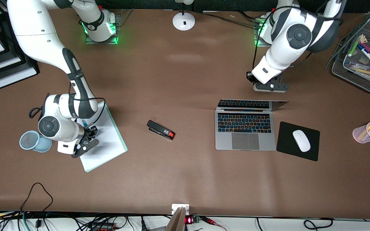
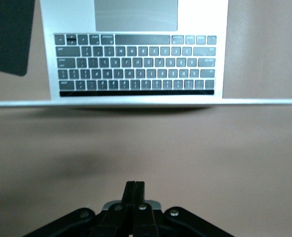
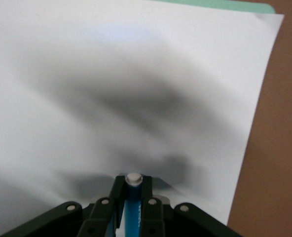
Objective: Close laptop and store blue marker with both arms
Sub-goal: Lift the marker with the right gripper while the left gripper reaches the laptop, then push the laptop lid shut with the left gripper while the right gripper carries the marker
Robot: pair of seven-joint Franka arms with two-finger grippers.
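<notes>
The silver-grey laptop [image 1: 245, 131] stands open toward the left arm's end of the table, its lid nearly upright behind the black keys. It also shows in the left wrist view [image 2: 136, 64], with the lid's thin edge across the picture. My left gripper [image 1: 270, 87] [image 2: 135, 190] is shut and empty, over the bare table just farther from the front camera than the lid. My right gripper [image 1: 90, 138] [image 3: 132, 185] is shut on the blue marker [image 3: 134, 207], pale end outward, over a white sheet of paper [image 1: 108, 138] [image 3: 136, 74]. The hand mostly hides the marker in the front view.
A black stapler [image 1: 161, 130] lies mid-table. A white mouse [image 1: 301, 140] sits on the black mouse pad [image 1: 313, 152] beside the laptop. A blue mesh cup [image 1: 30, 141] stands by the right arm. A pink cup of markers [image 1: 369, 132] and a wire tray [image 1: 361, 77] of markers are at the left arm's end.
</notes>
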